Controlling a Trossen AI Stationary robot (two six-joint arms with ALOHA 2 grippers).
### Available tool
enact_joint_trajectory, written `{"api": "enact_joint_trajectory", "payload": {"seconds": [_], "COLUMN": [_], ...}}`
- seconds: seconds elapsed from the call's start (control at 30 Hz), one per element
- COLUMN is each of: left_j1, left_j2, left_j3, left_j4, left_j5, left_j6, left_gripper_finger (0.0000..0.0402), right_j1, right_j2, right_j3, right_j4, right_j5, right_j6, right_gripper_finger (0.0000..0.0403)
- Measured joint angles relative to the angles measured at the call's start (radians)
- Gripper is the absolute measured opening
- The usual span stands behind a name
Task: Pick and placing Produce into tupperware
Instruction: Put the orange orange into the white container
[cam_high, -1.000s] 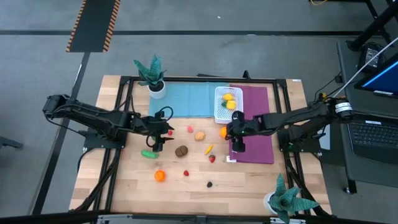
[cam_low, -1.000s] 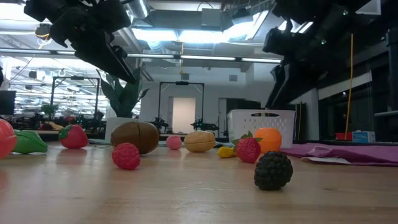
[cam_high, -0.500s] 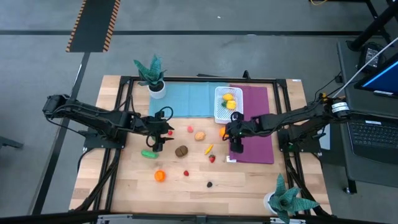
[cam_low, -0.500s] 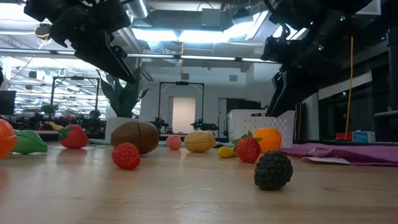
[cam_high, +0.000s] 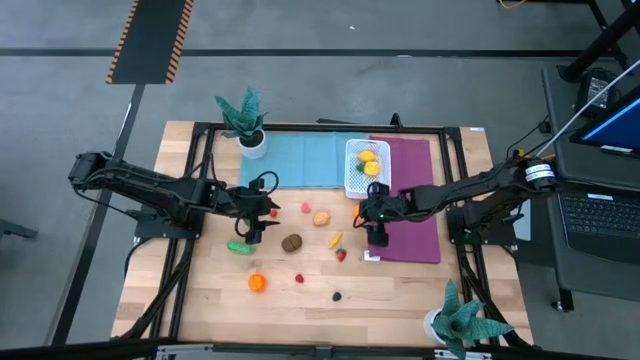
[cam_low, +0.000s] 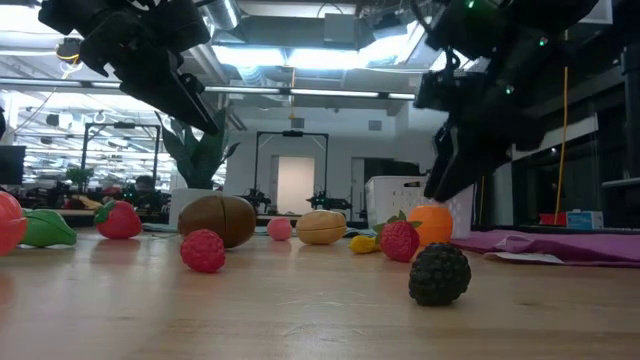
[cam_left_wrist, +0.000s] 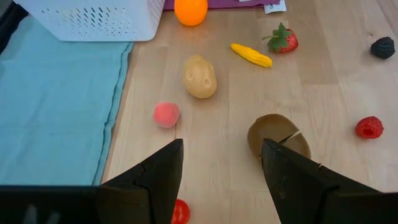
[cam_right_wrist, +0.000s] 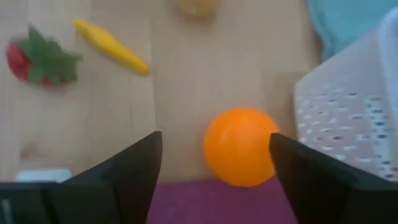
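Hovering near the orange (cam_high: 358, 211), the right gripper (cam_high: 372, 222) is beside the tupperware (cam_high: 366, 167); the left gripper (cam_high: 252, 222) waits mid-table.

Low view: orange (cam_low: 431, 225) sits on wood at the mat edge, untouched.

Right wrist: jaws wide, empty, orange (cam_right_wrist: 241, 147) between them ahead. Looks light, hard, smooth; likely rolls, so pinch across its middle.

Left wrist: jaws part-open, empty.

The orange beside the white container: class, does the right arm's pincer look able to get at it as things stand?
Probably yes. The right pincer is open with the orange between its fingers' line of sight; the white container sits close beside it, but nothing covers it.
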Motion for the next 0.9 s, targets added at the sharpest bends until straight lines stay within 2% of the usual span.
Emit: {"api": "enact_joint_trajectory", "payload": {"seconds": [0.2, 0.53, 0.9], "left_j1": [0.0, 0.0, 0.0], "left_j2": [0.0, 0.0, 0.0], "left_j3": [0.0, 0.0, 0.0], "left_j4": [0.0, 0.0, 0.0], "left_j5": [0.0, 0.0, 0.0], "left_j6": [0.0, 0.0, 0.0], "left_gripper_finger": [0.0207, 0.0207, 0.0207], "right_j1": [0.0, -0.002, -0.002], "right_j2": [0.077, 0.135, 0.135], "right_j3": [0.001, 0.0, 0.001], "right_j4": [0.012, 0.084, 0.169], "right_j5": [0.07, 0.076, 0.076], "right_j6": [-0.031, -0.032, -0.032], "right_gripper_finger": [0.0297, 0.0297, 0.0297]}}
